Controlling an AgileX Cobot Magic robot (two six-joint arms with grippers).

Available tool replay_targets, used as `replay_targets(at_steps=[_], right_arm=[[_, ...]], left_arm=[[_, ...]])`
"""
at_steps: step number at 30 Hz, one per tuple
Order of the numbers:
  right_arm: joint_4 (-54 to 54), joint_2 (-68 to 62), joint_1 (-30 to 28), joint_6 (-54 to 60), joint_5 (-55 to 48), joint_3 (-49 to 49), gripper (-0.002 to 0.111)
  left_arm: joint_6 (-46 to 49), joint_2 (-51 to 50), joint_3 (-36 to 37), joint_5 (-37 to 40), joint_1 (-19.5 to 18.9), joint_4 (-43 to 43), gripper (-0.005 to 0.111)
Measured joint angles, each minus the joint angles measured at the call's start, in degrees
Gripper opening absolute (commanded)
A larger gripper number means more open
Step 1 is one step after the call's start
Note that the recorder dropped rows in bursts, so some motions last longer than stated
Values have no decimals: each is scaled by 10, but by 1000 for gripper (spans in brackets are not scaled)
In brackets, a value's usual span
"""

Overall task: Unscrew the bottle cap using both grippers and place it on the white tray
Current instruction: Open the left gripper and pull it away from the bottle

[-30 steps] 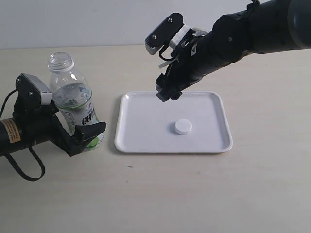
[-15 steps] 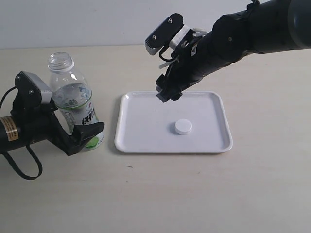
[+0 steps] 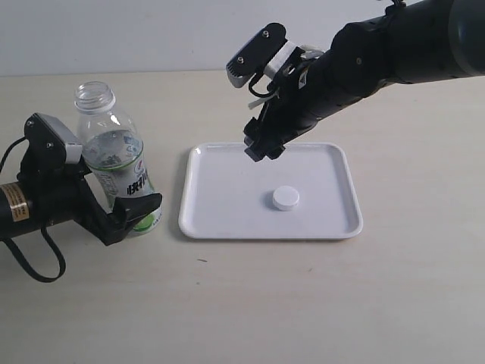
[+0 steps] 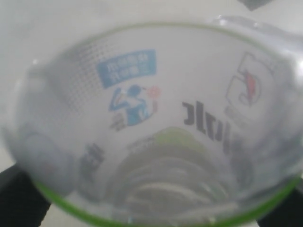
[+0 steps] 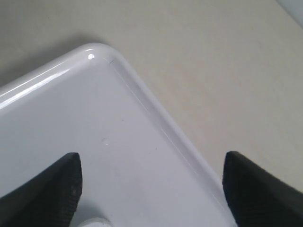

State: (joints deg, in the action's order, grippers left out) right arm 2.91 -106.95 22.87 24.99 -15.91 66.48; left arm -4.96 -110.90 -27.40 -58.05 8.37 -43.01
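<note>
The clear bottle (image 3: 114, 163) stands upright at the left with its neck uncapped. My left gripper (image 3: 139, 196) is open, its jaws standing on either side of the bottle's labelled lower part; the far finger is hidden behind it. In the left wrist view the bottle (image 4: 151, 118) fills the picture and only dark fingers (image 4: 19, 201) show at the corners. The bottle cap (image 3: 286, 198) lies flat near the middle of the white tray (image 3: 227, 205). My right gripper (image 3: 244, 112) hangs open and empty above the tray's far part. In the right wrist view the gripper (image 5: 151, 189) is over the tray (image 5: 94, 118), with the cap (image 5: 92, 222) at the picture's edge.
The beige tabletop (image 3: 303, 303) stretches in front of the tray and to its right. A black cable (image 3: 38, 265) loops from the left arm onto the table. A pale wall (image 3: 151, 30) closes off the back.
The left gripper has barely moved at the bottle, which stays put. The right arm has barely moved; the cap lies still on the tray.
</note>
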Motion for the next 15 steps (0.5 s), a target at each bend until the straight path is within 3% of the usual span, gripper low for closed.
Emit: replay_targets(at_steps=[15], right_arm=[[0, 0, 0, 0, -3, 0, 77]], left_arm=[[0, 78, 31, 62, 0, 0, 99]])
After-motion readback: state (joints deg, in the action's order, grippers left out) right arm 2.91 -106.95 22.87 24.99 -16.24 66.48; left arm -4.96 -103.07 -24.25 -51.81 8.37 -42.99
